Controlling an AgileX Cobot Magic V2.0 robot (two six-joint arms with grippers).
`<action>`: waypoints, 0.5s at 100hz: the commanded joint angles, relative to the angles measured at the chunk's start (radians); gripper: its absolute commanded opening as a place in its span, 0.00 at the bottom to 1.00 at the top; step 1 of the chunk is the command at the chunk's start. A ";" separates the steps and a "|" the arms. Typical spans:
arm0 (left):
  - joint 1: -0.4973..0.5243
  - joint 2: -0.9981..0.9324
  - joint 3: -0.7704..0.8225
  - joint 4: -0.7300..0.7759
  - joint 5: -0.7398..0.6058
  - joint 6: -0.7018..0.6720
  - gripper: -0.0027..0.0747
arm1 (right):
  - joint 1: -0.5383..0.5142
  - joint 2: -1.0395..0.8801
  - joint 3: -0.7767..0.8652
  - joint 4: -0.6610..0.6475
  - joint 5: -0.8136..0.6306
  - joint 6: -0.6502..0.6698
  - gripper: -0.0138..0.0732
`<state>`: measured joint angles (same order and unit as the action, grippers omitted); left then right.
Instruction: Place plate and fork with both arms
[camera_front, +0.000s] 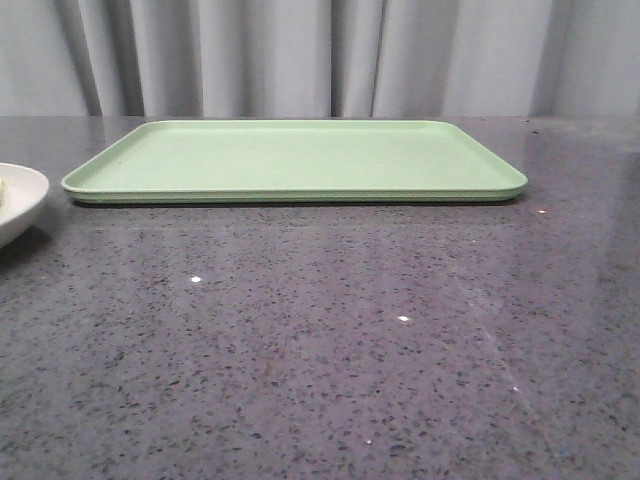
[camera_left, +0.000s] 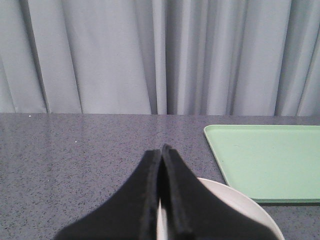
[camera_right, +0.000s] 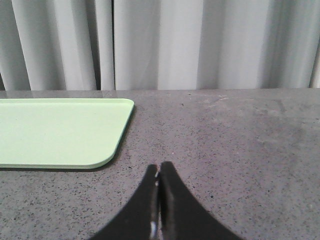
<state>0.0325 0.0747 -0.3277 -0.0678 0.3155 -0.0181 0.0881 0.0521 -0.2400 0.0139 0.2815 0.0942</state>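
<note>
The plate (camera_front: 15, 200) is a pale cream dish on the table at the far left, cut off by the edge of the front view. In the left wrist view its rim (camera_left: 240, 202) shows just beneath and beside my left gripper (camera_left: 161, 149), whose black fingers are pressed together and hold nothing. My right gripper (camera_right: 159, 166) is also shut and empty, over bare table to the right of the tray's near corner. A bit of the yellow fork shows on the plate at the left edge of the front view. Neither gripper shows in the front view.
A flat rectangular light-green tray (camera_front: 300, 160) lies at the back middle of the dark speckled table; it also shows in the left wrist view (camera_left: 270, 160) and the right wrist view (camera_right: 55, 130). Grey curtains hang behind the table.
</note>
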 joint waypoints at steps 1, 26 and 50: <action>0.001 0.088 -0.105 -0.018 -0.009 -0.006 0.01 | -0.002 0.080 -0.108 -0.005 -0.020 -0.005 0.09; 0.001 0.287 -0.282 -0.038 0.083 -0.006 0.01 | -0.002 0.280 -0.341 -0.005 0.121 -0.005 0.09; 0.001 0.467 -0.366 -0.038 0.133 -0.006 0.03 | -0.002 0.491 -0.520 -0.005 0.310 -0.005 0.10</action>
<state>0.0325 0.4756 -0.6390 -0.0938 0.5054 -0.0181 0.0881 0.4669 -0.6808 0.0139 0.5900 0.0942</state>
